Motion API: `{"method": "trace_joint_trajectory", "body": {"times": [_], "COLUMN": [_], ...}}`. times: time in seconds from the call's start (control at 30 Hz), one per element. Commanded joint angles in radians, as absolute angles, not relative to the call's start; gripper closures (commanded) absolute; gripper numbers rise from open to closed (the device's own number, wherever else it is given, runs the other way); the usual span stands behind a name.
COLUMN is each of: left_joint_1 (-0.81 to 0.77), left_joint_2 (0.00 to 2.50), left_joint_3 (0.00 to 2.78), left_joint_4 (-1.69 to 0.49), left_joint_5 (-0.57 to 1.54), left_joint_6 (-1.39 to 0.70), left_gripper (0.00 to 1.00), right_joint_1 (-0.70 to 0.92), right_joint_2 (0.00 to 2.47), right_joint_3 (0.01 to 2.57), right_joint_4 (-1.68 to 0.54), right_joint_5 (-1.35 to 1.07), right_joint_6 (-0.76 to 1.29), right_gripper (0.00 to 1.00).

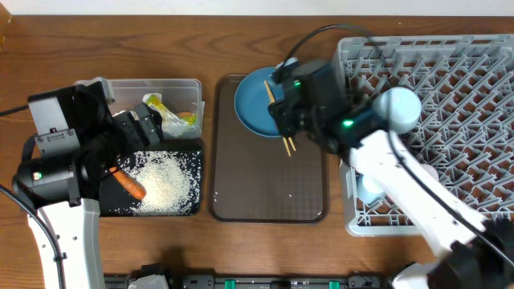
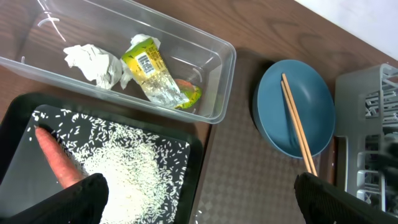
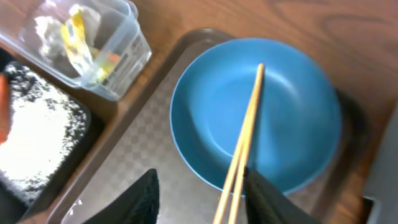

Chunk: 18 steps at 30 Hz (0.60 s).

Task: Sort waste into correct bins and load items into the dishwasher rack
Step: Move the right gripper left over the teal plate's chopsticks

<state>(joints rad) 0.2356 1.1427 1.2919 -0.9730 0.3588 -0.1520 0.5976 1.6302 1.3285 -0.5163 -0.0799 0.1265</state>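
1. Sorting appears done: one small orange carrot (image 2: 56, 163) and loose white rice (image 1: 165, 181) lie in the shallow black tray (image 2: 193, 146); one crumpled white paper (image 2: 93, 62) and one yellow-green wrapper (image 2: 152, 74) lie in the clear plastic tub (image 2: 217, 81).
2. Left to load: one round blue plate (image 3: 292, 112) bearing two wooden chopsticks (image 3: 245, 137), beside the grey pegged rack (image 1: 450, 96).
3. Left fingers (image 2: 81, 199) are released; right fingers (image 3: 140, 199) are well above the chopsticks, unclenched.

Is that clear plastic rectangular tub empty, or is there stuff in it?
Not empty: the clear plastic rectangular tub holds crumpled white paper and a yellow-green printed wrapper.
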Motion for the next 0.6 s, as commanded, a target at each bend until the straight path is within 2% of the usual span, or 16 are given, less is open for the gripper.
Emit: {"method": "trace_joint_trajectory", "body": {"times": [0.0,0.07,0.57], "left_joint_1": [0.241,0.241,0.241], "left_joint_2": [1.137,1.137,1.137], "left_joint_3": [1.294,1.294,1.294], "left_joint_4": [-0.976,-0.976,-0.976], "left_joint_5": [0.347,0.347,0.347], "left_joint_6": [-0.139,-0.139,-0.139], "left_gripper": [0.02,0.02,0.02], "right_joint_1": [0.63,0.645,0.662], "right_joint_2": [1.724,1.775,1.981], "right_joint_3": [1.309,1.309,1.309], "right_joint_4": [-0.488,-0.449,-0.37], "right_joint_5": [0.012,0.012,0.131], "right_joint_6": [0.142,0.142,0.161], "right_gripper": [0.64,0.68,0.66]}}
